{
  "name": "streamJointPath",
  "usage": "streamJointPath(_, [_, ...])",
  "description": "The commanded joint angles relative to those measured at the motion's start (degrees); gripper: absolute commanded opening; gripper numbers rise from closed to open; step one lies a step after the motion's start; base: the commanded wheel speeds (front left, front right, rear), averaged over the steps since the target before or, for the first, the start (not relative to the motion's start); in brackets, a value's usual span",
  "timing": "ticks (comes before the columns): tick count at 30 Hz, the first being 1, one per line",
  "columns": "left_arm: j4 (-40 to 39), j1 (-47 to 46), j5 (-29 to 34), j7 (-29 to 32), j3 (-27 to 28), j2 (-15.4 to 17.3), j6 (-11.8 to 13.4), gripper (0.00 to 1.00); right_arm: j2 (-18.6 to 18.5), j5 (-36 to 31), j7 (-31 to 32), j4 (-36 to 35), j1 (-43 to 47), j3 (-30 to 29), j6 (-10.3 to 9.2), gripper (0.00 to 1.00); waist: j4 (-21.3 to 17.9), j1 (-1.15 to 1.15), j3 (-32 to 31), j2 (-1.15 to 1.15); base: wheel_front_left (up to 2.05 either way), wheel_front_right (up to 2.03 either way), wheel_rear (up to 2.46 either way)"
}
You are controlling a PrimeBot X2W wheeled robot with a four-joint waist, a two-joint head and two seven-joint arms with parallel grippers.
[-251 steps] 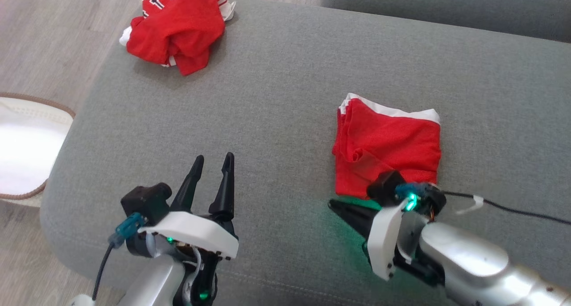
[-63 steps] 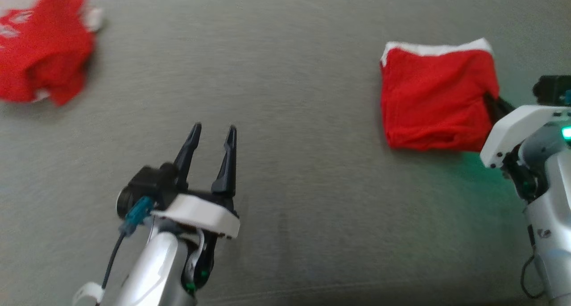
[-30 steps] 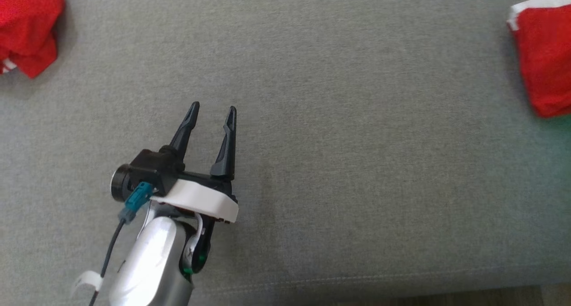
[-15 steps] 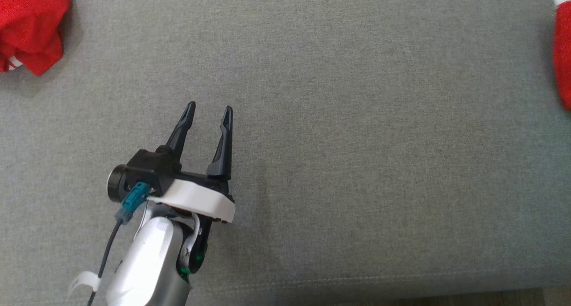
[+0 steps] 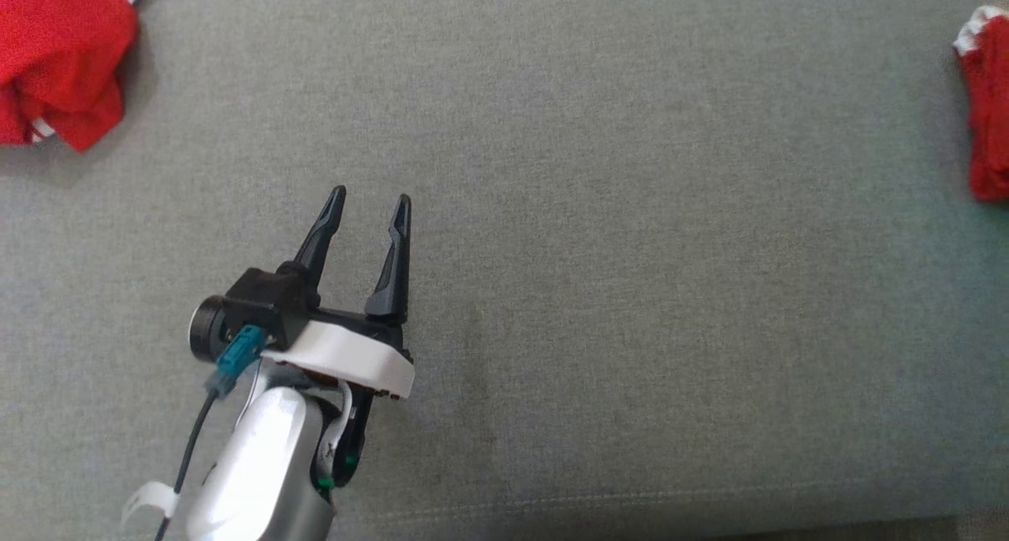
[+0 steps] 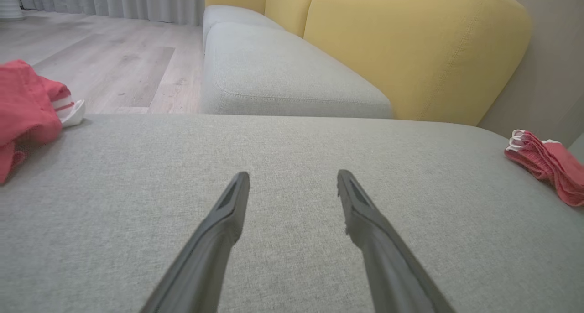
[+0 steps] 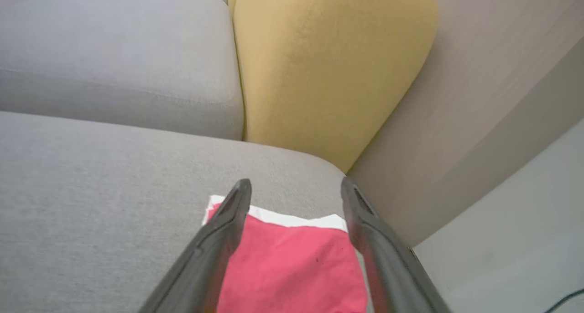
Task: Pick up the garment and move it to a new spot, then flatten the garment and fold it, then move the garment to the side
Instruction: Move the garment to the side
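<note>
The folded red garment (image 5: 987, 123) with a white band lies at the far right of the grey cushion (image 5: 631, 289). In the right wrist view the garment (image 7: 292, 267) sits just below my right gripper (image 7: 295, 187), which is open, with nothing held between its fingers. From the left wrist view the garment (image 6: 547, 167) shows at the cushion's right end. My left gripper (image 5: 369, 202) is open over the bare cushion at lower left, empty, and its own view shows it (image 6: 294, 180) the same way.
A second, crumpled red garment (image 5: 59, 52) lies at the cushion's far left (image 6: 25, 103). Behind the cushion stand a yellow backrest (image 6: 410, 53) and another grey seat (image 6: 273, 75). A wall (image 7: 479, 121) is close to the folded garment's right.
The head view has shifted a lot. The folded garment now lies nearer that view's right edge. My right gripper has gone from shut to open. The left arm has moved a short way.
</note>
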Motion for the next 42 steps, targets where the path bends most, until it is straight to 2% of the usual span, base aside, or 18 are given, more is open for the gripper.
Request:
streamJointPath(1, [-1.49,-0.06,-0.53,-0.45,2.25,0.98,0.58,1.0,0.28,1.24,-1.1,-2.7,-1.89,1.79,0.37,1.0,-0.13,0.0,-1.45,0.0,0.0,0.0,0.0])
streamJointPath(9, [0.16,0.41,-1.26,-0.45,5.81,1.16,1.37,1.0,7.38,5.23,-3.95,-8.46,1.08,9.22,0.37,1.0,-0.03,0.0,-6.62,0.0,0.0,0.0,0.0])
streamJointPath(14, [1.53,1.63,-1.76,-0.45,7.92,0.87,1.49,1.0,11.1,8.96,-5.67,-10.63,4.68,11.16,0.37,1.0,0.58,0.0,-9.45,0.0,0.0,0.0,0.0])
streamJointPath(25, [4.81,7.34,-2.5,-0.45,10.04,-0.77,0.61,1.0,19.02,11.64,-7.78,-19.56,23.05,9.84,0.37,1.0,4.33,0.0,-16.98,0.0,0.0,0.0,0.0])
streamJointPath(30, [5.42,9.78,-2.97,-0.45,9.93,-1.32,0.45,1.0,20.48,12.91,-9.31,-24.81,31.71,9.2,0.37,1.0,5.78,0.0,-18.84,0.0,0.0,0.0,0.0])
streamJointPath(33, [5.58,11.22,-3.1,-0.45,9.86,-1.51,0.54,1.0,20.54,16.17,-10.34,-26.48,35.67,12.05,0.37,1.0,5.93,0.0,-19.35,0.0,0.0,0.0,0.0])
streamJointPath(42, [4.7,13.68,-2.75,-0.45,9.09,-1.76,0.96,1.0,20.56,19.02,-11.43,-29.95,43.56,15.65,0.37,1.0,6.46,0.0,-20.61,0.0,0.0,0.0,0.0])
